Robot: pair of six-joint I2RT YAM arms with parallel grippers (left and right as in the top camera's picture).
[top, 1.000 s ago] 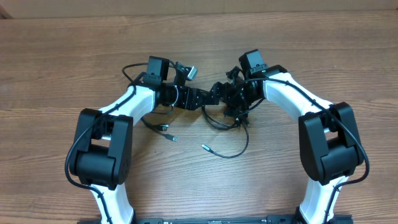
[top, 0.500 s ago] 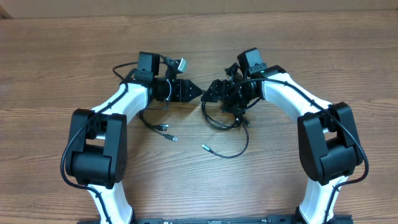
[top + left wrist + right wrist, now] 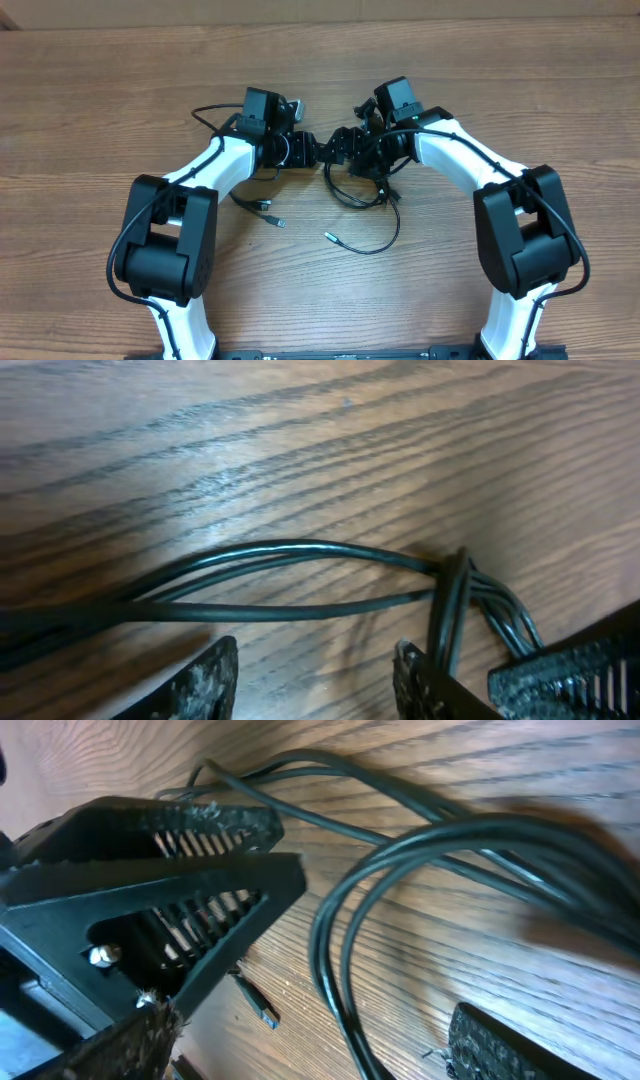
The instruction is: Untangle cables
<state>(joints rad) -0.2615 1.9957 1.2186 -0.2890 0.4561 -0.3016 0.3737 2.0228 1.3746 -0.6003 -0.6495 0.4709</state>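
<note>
Overhead, cables: thin black cables [image 3: 362,195] bunched mid-surface, right of centre, just under where the two arms meet. A long loop trails toward the near edge.
Overhead, loose bits: two plug ends [image 3: 330,237] lie apart from the bunch, on bare wooden surface [image 3: 100,100].
Overhead, claws: left claw [image 3: 315,150] and right claw [image 3: 342,148] sit nose to nose at the far edge of the bunch. From up here I cannot tell how wide the jaws are.
Left wrist, claw: left claw [image 3: 312,675] is spread, with bare wood showing in the gap and nothing pinched.
Left wrist, cables: several strands [image 3: 290,550] run side by side across the wood just ahead of the fingertips. They meet in a crossing at the right, beside the ribbed black part that is likely the right claw. One strand drops toward the left claw's right finger; cannot tell if it touches.
Right wrist, claw: right claw [image 3: 310,1032] is spread wide and grips nothing.
Right wrist, cables: two loops [image 3: 335,960] pass through that open span, lying on the wood. The left claw's tips [image 3: 285,850] sit just beside them, with one of the plug ends nearby.
Handling, my read: light, limp and smooth-skinned. The cables will likely drag along together rather than lift cleanly, and they can slip from a loose pinch.
Where to grab, my read: take a single strand on a free run away from the crossing, or near a plug end. Avoid the bundle itself, or the knot may tighten.
</note>
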